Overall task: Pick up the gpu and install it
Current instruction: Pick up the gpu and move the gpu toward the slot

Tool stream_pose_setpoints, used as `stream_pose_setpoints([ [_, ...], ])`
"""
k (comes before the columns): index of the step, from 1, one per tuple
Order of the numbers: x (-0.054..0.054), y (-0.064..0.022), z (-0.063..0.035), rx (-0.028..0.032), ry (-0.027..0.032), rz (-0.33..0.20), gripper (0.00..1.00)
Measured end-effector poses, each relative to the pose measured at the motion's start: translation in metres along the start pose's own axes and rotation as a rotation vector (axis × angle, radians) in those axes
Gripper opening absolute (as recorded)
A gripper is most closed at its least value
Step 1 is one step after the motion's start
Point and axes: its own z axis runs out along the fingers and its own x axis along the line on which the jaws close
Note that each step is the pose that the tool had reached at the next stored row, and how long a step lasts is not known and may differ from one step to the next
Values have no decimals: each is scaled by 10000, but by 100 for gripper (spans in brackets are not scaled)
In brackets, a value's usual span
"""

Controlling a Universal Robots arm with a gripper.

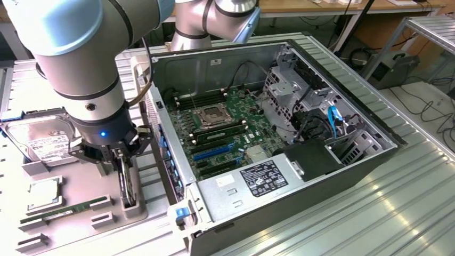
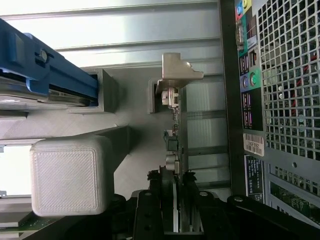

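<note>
The gpu [image 1: 129,184] stands on its long edge in a grey holder [image 1: 136,207] on the exterior view's left, beside the open computer case [image 1: 334,176]. My gripper [image 1: 122,160] has come straight down over the card, one finger on each face. In the wrist view the gpu [image 2: 175,142] runs away from me, with its silver end bracket [image 2: 178,74] at the far end. The black fingers [image 2: 159,192] of my gripper [image 2: 178,187] press against both sides of the card's near end. The card still sits in the holder.
The motherboard [image 1: 220,128] with blue slots [image 1: 213,152] lies inside the case. A hard drive [image 1: 42,140], a processor [image 1: 44,193] and a green memory stick [image 1: 64,209] rest on the grey tray. The case's rear panel [image 2: 280,100] is close beside the card. A grey block [image 2: 70,175] stands on the other side.
</note>
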Motion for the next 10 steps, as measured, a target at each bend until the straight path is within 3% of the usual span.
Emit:
stream_pose_setpoints([
  [10, 0, 0, 1, -2, -2, 1, 30],
])
